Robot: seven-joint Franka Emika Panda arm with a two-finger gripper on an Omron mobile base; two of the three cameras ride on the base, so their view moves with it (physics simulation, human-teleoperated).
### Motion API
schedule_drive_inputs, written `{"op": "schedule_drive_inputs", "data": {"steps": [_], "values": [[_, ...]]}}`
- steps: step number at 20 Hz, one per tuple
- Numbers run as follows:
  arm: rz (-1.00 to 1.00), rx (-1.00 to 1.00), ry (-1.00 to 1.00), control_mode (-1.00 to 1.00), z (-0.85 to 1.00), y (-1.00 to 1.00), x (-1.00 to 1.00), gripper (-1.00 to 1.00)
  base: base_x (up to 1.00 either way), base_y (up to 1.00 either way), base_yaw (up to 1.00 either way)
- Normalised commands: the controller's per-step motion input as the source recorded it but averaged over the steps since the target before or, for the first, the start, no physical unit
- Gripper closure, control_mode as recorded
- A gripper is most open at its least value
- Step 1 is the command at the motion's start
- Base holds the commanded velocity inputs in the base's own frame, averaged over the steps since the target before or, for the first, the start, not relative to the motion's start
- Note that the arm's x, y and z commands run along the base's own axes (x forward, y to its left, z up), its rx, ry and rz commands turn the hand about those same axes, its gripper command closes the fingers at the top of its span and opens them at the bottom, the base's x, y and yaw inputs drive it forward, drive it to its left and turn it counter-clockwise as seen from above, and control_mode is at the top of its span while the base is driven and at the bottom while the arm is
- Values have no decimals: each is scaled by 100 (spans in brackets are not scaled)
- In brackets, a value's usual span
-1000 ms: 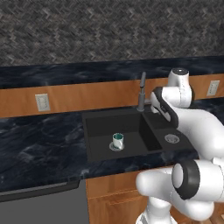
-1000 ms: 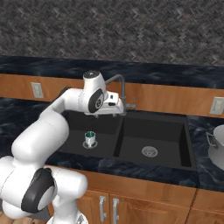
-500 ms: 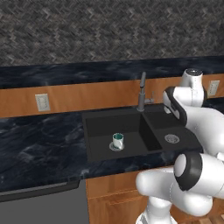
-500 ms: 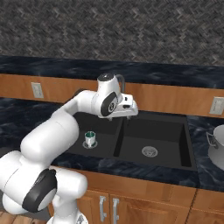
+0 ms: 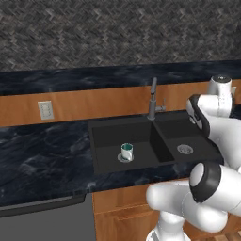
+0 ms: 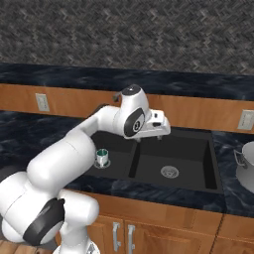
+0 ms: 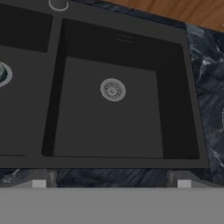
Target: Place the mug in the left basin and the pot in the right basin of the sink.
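Claw is spread fully wide and empty above the matte black right basin. Left of it, the small white mug is already set in the left basin. To its right, the grey steel pot should be approached squarely at its rim.

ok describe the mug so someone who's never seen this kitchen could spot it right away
Find the black double sink set in the dark marble counter, under the tall grey faucet. In its left basin, on the steel drain, stands the mug: small, white outside, teal-green inside, the one object in either basin.
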Motion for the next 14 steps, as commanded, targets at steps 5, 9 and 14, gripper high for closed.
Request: {"op": "schedule_drive_inputs", "data": {"steps": [5,9,14], "values": [[-4,-7,0,-100,0,-50,-22,-100,0,0,0],[-4,-11,0,-100,0,-50,-14,-100,0,0,0],[-2,-12,0,-100,0,-51,-4,-100,0,0,0]]}}
